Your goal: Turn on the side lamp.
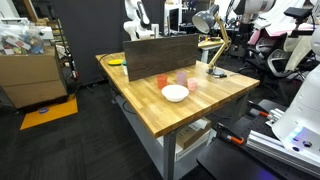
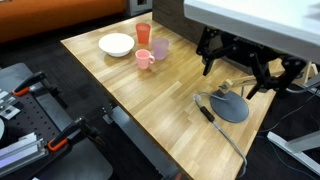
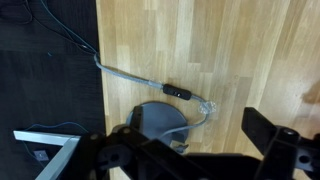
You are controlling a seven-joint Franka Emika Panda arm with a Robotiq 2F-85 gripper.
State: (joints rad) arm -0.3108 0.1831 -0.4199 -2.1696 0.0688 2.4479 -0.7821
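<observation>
The side lamp stands at the table's far corner in an exterior view, with its silver-grey dome head, light-wood arm and round dark base. The base also shows in an exterior view and in the wrist view. A grey cord with a small black in-line switch runs from the base over the wood; the switch also shows in an exterior view. My gripper hangs above the base. In the wrist view my gripper is open and empty, its fingers well above the table.
A white bowl, a red cup, a lilac cup and a pink mug stand in the middle of the wooden table. A dark panel stands across the table behind them. The table edge lies near the cord.
</observation>
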